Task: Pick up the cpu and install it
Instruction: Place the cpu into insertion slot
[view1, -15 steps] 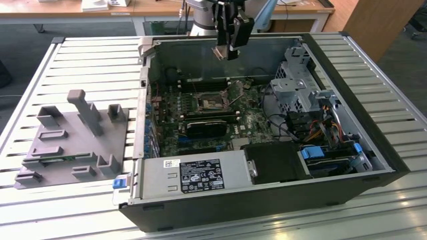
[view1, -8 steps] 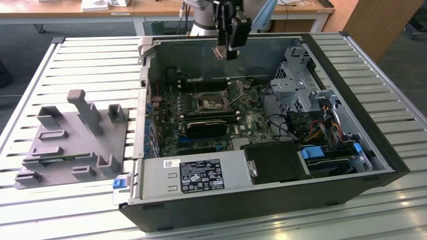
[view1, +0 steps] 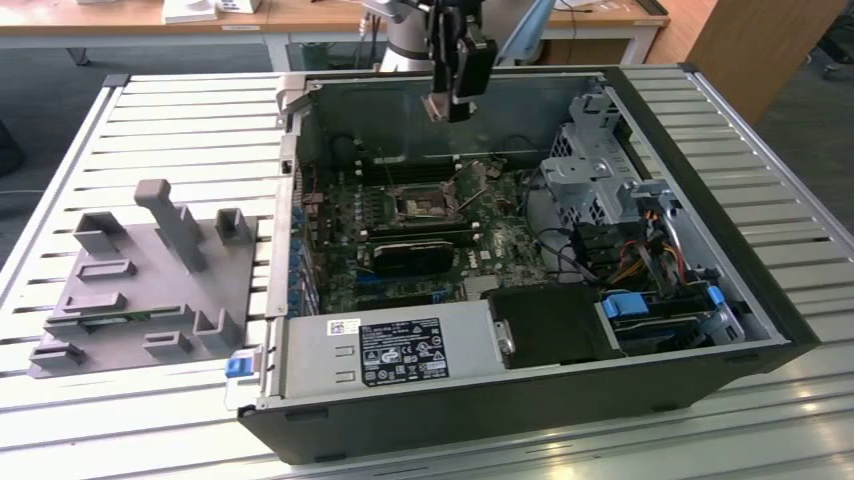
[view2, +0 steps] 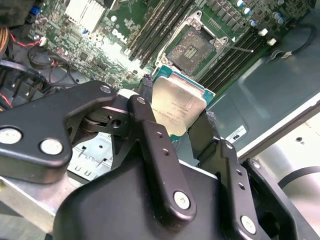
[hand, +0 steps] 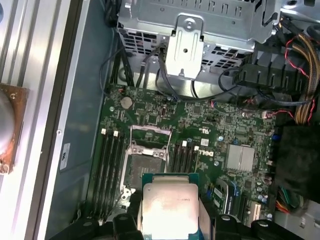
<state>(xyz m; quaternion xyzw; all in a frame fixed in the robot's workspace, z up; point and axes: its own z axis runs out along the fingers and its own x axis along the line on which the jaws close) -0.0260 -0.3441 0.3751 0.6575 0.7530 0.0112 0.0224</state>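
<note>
Cpu (view2: 175, 100), small flat square chip w/ shiny silver top; faint print on lid, too small to read. White and black sticker labels on silver power-supply box (view1: 310, 352) inside open black PC case (view1: 761, 300). Case on slatted metal desk (view1: 160, 120), grey plastic fixture tray (view1: 147, 290) beside it. Green motherboard (hand: 220, 125) below, open square socket (hand: 142, 167) uncovered. Chip pinched by opposite edges in black claw (view2: 178, 111), closed on it, held in air above board, apart from socket.
</note>
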